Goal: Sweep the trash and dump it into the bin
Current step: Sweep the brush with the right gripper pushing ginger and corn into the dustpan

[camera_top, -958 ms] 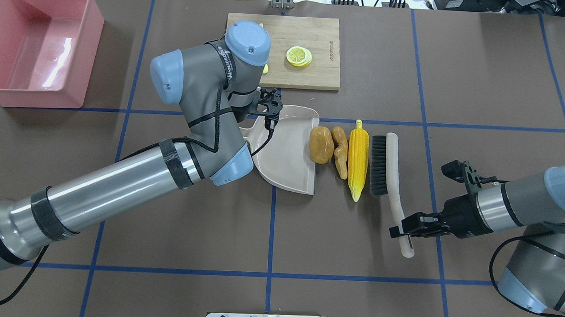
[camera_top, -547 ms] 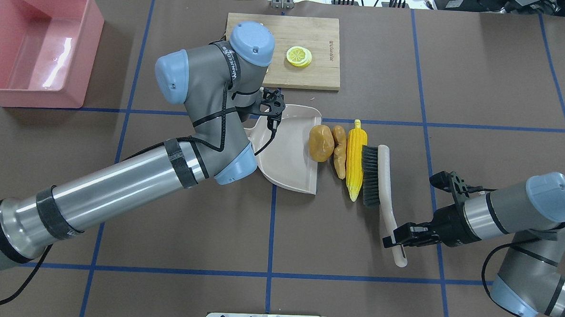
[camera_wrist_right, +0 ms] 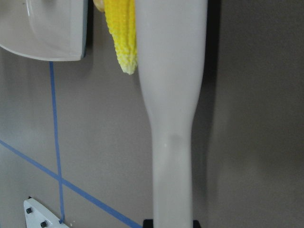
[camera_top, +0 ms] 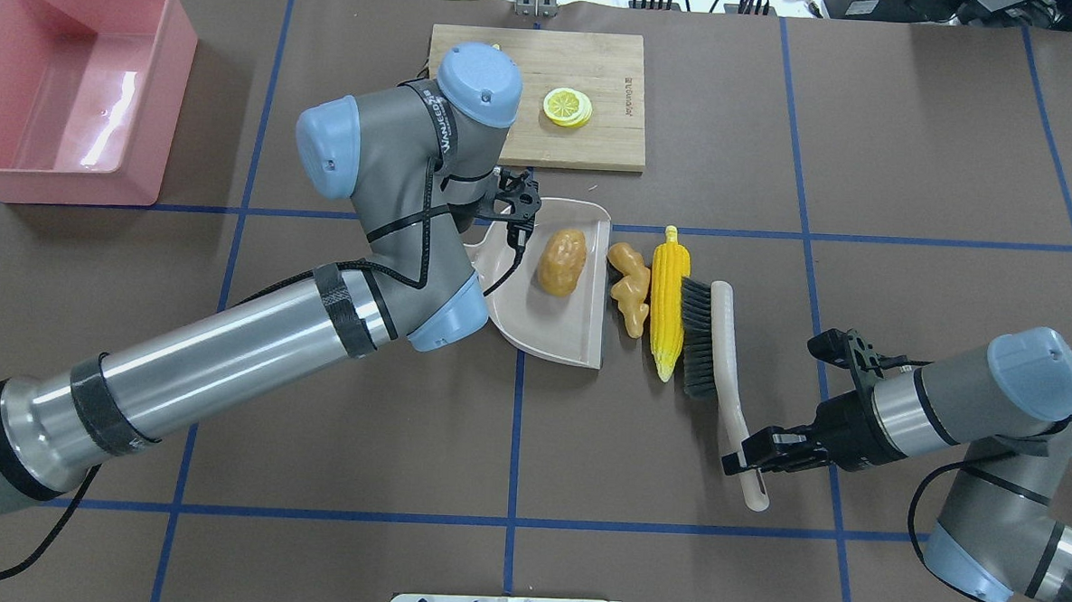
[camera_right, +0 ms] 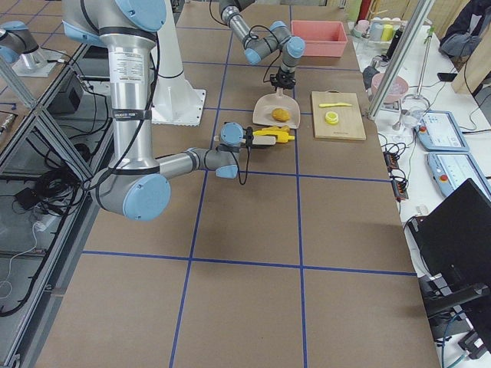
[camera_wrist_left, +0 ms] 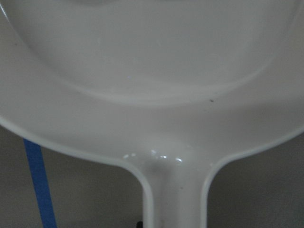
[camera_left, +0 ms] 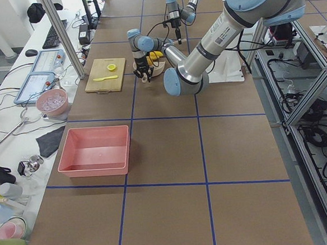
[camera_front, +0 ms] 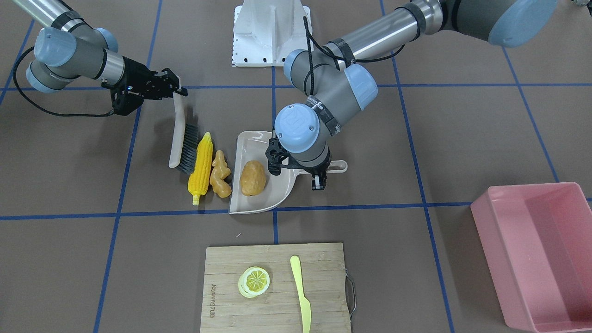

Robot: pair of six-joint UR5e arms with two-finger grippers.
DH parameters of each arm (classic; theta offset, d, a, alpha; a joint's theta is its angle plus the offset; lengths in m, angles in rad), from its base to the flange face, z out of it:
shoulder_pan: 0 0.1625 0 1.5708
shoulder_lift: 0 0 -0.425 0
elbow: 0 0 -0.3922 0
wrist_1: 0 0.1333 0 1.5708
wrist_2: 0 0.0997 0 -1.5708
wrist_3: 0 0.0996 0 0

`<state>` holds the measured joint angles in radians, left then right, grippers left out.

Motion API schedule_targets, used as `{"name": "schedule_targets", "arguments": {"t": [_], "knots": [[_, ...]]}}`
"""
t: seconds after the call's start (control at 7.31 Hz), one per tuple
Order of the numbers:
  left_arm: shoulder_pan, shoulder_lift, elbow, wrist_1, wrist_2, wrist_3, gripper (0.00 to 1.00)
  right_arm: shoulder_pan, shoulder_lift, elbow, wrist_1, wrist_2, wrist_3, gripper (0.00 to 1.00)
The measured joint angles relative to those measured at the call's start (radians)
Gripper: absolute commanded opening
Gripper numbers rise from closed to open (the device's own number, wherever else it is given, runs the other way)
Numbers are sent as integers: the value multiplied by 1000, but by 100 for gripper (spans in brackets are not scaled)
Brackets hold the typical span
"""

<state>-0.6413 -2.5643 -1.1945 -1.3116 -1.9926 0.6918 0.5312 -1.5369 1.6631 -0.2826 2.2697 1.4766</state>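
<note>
Right gripper (camera_top: 754,452) pinches long beige plastic brush (camera_top: 723,345) handle. Left gripper (camera_front: 318,179) buried under wrist over beige plastic dustpan (camera_top: 571,328) handle; closure unreadable.

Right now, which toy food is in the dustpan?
The brown potato, lying inside the beige dustpan; the ginger root and corn cob lie outside its lip.

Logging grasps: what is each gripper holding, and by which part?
Right gripper: the brush, near the free end of its handle. Left gripper: the dustpan, by its handle, though the wrist hides the fingers.
</note>
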Motion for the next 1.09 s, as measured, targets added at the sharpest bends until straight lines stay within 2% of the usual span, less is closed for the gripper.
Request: {"name": "schedule_targets", "arguments": {"t": [1.09], "knots": [[2, -1, 5, 0, 0, 0, 0, -2, 152, -76, -43, -9, 16, 0]]}}
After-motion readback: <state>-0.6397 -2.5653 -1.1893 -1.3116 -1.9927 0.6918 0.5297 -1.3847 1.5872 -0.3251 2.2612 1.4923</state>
